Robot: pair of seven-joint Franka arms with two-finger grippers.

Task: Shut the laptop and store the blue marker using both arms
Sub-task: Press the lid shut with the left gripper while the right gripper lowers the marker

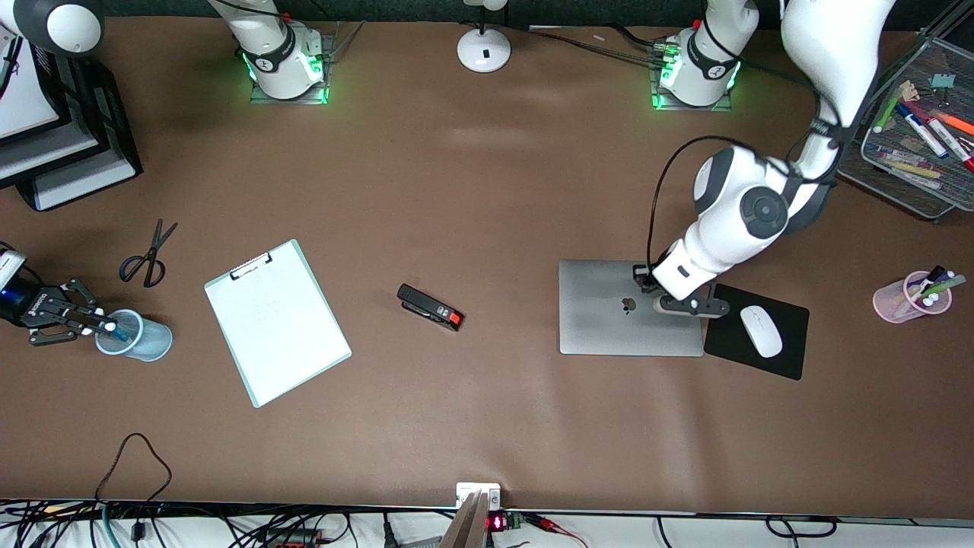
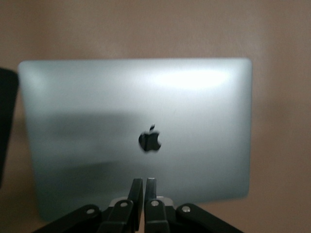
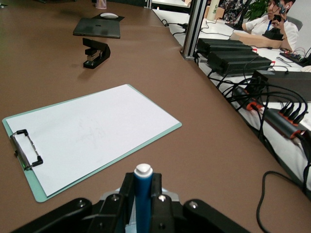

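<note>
The laptop is shown closed and flat on the tabletop, beside the black mouse pad. The left tool, fingers nearly pressed together and holding nothing, is seen over the laptop lid. The blue marker is pinched upright in the right tool, over the clear cup near the clipboard.

We've got the laptop lying shut toward the left arm's end, the mouse pad just beside it with the mouse on it. Stapler sits mid-table, clipboard and scissors toward the right arm's end.
</note>
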